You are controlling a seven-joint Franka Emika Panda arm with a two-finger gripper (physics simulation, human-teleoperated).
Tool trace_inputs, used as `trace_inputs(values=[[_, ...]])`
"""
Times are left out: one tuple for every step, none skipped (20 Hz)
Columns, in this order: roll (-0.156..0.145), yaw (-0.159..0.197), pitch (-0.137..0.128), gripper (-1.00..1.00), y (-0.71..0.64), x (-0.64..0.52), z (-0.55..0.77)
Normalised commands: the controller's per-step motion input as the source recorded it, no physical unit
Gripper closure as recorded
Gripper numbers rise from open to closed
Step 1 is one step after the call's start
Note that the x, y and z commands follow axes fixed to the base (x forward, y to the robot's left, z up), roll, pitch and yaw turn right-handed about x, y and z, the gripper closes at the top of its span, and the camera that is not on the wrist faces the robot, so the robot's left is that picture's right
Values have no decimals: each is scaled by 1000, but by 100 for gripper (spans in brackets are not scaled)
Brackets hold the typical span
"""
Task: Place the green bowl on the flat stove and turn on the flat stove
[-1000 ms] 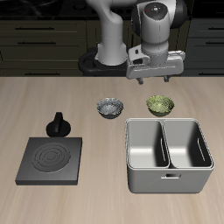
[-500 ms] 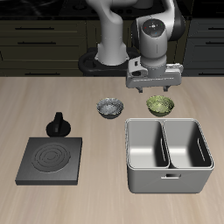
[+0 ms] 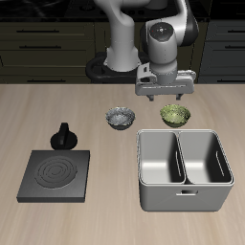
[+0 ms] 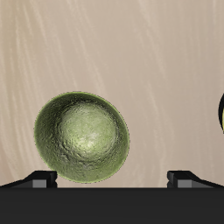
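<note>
Here the green bowl [image 3: 175, 115] sits upright on the tabletop [image 3: 57, 105], its mouth facing straight up; being round, it has no long axis to speak of. It lies far back from the table's front edge, just behind the far rim of the grey two-compartment caddy [image 3: 184, 169], close to that rim, though whether they touch cannot be told. In the wrist view the green bowl [image 4: 82, 137] shows an olive rim and a mottled, speckled inside that is paler toward the middle. The gripper [image 3: 168, 92] hangs above the bowl, a little farther back than it, not touching it; its jaws stand apart, and the wrist view shows the two fingertips [image 4: 39, 178] wide of each other with the bowl's edge between them. A grey-white patterned bowl [image 3: 121, 118] rests beside the green one, near but apart, with bare tabletop between them. The flat stove [image 3: 56, 174] lies well apart, nearer the front edge on the other side of the table from the caddy, a dark square slab with ring markings, its upper face bare. A small black knob-like object [image 3: 63, 136] stands just behind the stove's far edge. Open tabletop runs between the bowls and the stove, and between the stove and the caddy.
</note>
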Motion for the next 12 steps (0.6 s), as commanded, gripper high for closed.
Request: trace_inputs(values=[[5, -27, -43, -100, -47, -152, -125], [21, -10, 7, -100, -11, -109, -130], [15, 13, -16, -100, -46, -80, -142], [-23, -25, -12, -100, -110, -85, -131], [-12, 5, -32, -100, -48, -64, -142], [3, -9, -13, -100, -62, -14, -172], [-53, 16, -14, -100, -124, -10, -223], [5, 8, -4, -100, -13, -5, -158], [1, -16, 55, -100, -109, 40, -301], [-11, -8, 39, -100, -47, 50, -171], [-34, 0, -15, -100, -95, 52, -143], [-28, -8, -1, -100, -90, 52, -189]])
